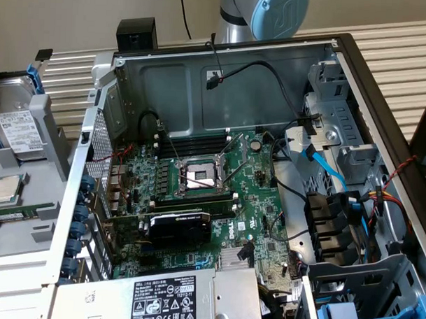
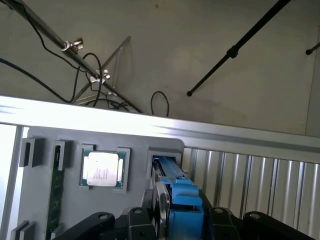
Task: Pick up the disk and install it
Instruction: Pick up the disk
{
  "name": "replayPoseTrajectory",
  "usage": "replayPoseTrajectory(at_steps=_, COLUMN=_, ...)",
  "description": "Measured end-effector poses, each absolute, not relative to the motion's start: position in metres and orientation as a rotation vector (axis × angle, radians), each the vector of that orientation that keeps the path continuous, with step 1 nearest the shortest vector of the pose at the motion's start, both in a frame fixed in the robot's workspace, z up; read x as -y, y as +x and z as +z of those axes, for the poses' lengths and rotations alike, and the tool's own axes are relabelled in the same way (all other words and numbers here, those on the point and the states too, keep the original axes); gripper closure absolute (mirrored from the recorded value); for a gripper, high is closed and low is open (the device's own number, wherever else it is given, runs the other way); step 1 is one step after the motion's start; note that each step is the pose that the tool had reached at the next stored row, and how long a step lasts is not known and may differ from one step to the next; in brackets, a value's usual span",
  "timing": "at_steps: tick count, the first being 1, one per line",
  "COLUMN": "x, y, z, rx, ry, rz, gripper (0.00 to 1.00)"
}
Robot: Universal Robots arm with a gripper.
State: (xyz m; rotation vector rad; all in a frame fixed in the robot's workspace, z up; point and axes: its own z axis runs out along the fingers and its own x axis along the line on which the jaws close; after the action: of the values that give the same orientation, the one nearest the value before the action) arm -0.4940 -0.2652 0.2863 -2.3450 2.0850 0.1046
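Observation:
The disk is a silver drive with a white label and a blue carrier. It stands on edge in a slot of the grey tray at the exterior view's left. In the wrist view its blue carrier rises from the tray slot toward the camera. My gripper is shut on it, with black fingers against both sides of the carrier. The disk's far end still sits in the slot of the tray.
A square silver processor chip and a green memory stick lie in the tray beside the disk. The open computer case holds the motherboard, a black graphics card, loose cables and a drive cage at the exterior view's lower right.

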Motion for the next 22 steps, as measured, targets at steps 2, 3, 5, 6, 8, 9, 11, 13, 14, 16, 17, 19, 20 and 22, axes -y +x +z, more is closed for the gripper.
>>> replayPoseTrajectory(at_steps=2, x=0.2652, y=-0.4940, z=0.2860, rx=-2.086, ry=-2.346, rz=0.102, gripper=0.56)
replayPoseTrajectory(at_steps=3, x=0.2651, y=-0.4940, z=0.2856, rx=-2.086, ry=-2.346, rz=0.101, gripper=0.56)
replayPoseTrajectory(at_steps=5, x=0.2650, y=-0.4940, z=0.2850, rx=-2.087, ry=-2.347, rz=0.099, gripper=0.56)
replayPoseTrajectory(at_steps=6, x=0.2650, y=-0.4940, z=0.2848, rx=-2.088, ry=-2.348, rz=0.099, gripper=0.56)
replayPoseTrajectory(at_steps=8, x=0.2650, y=-0.4941, z=0.2846, rx=-2.088, ry=-2.348, rz=0.099, gripper=0.56)
replayPoseTrajectory(at_steps=9, x=0.2649, y=-0.4941, z=0.2844, rx=-2.088, ry=-2.348, rz=0.098, gripper=0.56)
replayPoseTrajectory(at_steps=11, x=0.2644, y=-0.4942, z=0.2843, rx=-2.089, ry=-2.349, rz=0.096, gripper=0.56)
replayPoseTrajectory(at_steps=13, x=0.2641, y=-0.4944, z=0.2844, rx=-2.090, ry=-2.350, rz=0.094, gripper=0.56)
replayPoseTrajectory(at_steps=14, x=0.2639, y=-0.4946, z=0.2844, rx=-2.090, ry=-2.350, rz=0.093, gripper=0.56)
replayPoseTrajectory(at_steps=16, x=0.2636, y=-0.4949, z=0.2845, rx=-2.091, ry=-2.351, rz=0.092, gripper=0.56)
replayPoseTrajectory(at_steps=17, x=0.2634, y=-0.4951, z=0.2845, rx=-2.091, ry=-2.351, rz=0.092, gripper=0.56)
replayPoseTrajectory(at_steps=19, x=0.2627, y=-0.4961, z=0.2845, rx=-2.092, ry=-2.352, rz=0.090, gripper=0.56)
replayPoseTrajectory(at_steps=20, x=0.2624, y=-0.4963, z=0.2845, rx=-2.092, ry=-2.352, rz=0.089, gripper=0.56)
replayPoseTrajectory(at_steps=22, x=0.2618, y=-0.4966, z=0.2844, rx=-2.091, ry=-2.351, rz=0.088, gripper=0.56)
